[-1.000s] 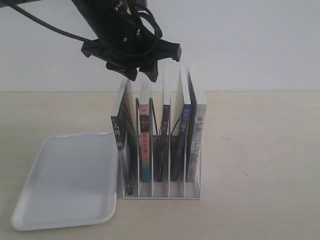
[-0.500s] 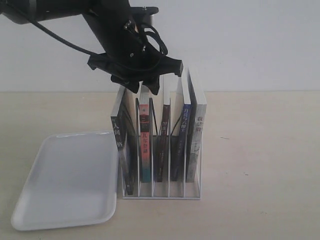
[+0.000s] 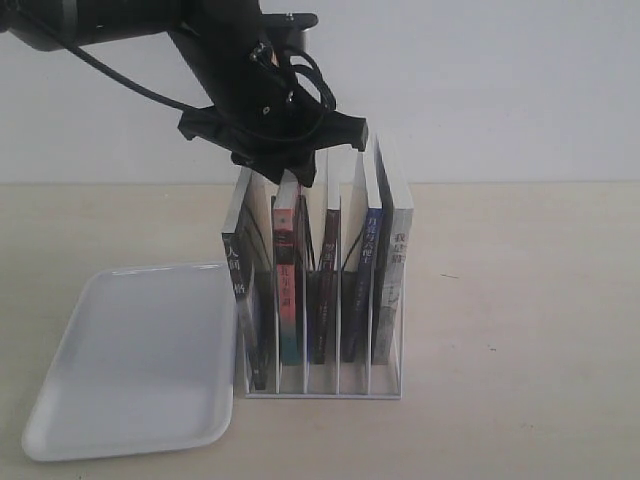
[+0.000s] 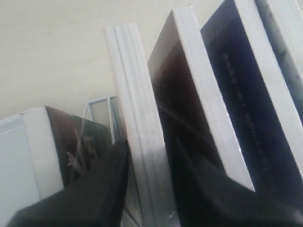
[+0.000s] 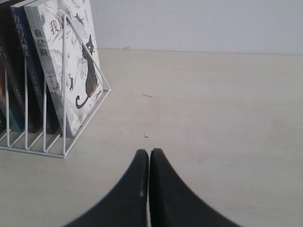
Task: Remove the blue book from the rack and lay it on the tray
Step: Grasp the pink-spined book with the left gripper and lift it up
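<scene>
The blue book point(image 3: 366, 290) stands upright in the rack point(image 3: 320, 392), long axis vertical, two slots over from the left claw point(image 3: 284, 176), on the side away from the tray point(image 3: 140, 350). That claw straddles the red-and-teal book's point(image 3: 290, 300) top edge; whether it grips is unclear.

The left gripper point(image 4: 146, 144) straddles a thin book point(image 4: 133, 85) seen edge-on, its jaws set against both covers. Taking the jaws' reach as 12 o'clock, a brown-covered book point(image 4: 173, 94) stands at 3 o'clock with the blue book point(image 4: 241, 104) just beyond it, and bare counter point(image 4: 57, 47) lies toward 11 o'clock.
</scene>
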Available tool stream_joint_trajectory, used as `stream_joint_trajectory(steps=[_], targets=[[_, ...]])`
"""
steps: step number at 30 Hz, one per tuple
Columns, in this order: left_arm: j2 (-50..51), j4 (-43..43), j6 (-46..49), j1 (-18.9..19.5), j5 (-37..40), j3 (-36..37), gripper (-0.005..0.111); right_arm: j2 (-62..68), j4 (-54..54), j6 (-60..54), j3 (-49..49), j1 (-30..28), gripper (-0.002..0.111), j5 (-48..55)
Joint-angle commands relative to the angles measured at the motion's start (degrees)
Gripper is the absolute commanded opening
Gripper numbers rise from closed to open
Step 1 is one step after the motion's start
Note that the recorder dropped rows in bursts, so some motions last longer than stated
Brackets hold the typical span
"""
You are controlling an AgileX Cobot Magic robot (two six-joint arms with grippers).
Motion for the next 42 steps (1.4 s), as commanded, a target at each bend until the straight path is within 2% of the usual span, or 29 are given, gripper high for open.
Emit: stream_joint_trajectory(steps=[1,4,6,7,8,14,24,42], targets=[[0.2,0.0,-0.4,-0.5,-0.8,-0.3,0.026,-0.2,0.0,-0.3,-0.1,-0.2,0.000,-0.4],[0.2,0.0,-0.4,-0.5,-0.8,-0.3,0.021,-0.2,0.0,-0.3,-0.1,-0.2,0.000,-0.4],[0.2,0.0,-1.1,-0.5,-0.7,-0.3,0.014,-0.2,0.0,-0.3,-0.1,-0.2,0.000,-0.4],[0.2,0.1,-1.1,-0.5,-0.7,-0.3,0.006,-0.2,0.0,-0.3,-0.1,-0.2,0.000,-0.4],[0.2,0.1,-1.1,-0.5,-0.7,-0.3,0.004,-0.2,0.0,-0.3,-0.1,-0.2,0.000,-0.4],[-3.6,0.1,-1.7,-0.5,-0.3,-0.4,0.004,-0.2,0.0,-0.3,-0.1,-0.2,0.000,-0.4],[-8.7,0.1,-1.7,-0.5,3.9,-5.1,0.004,-0.2,0.0,-0.3,-0.1,-0.2,0.000,-0.4],[-15.5,0.2,-1.7,-0.5,4.9,-5.6,0.004,-0.2,0.0,-0.3,-0.1,-0.2,0.000,-0.4]])
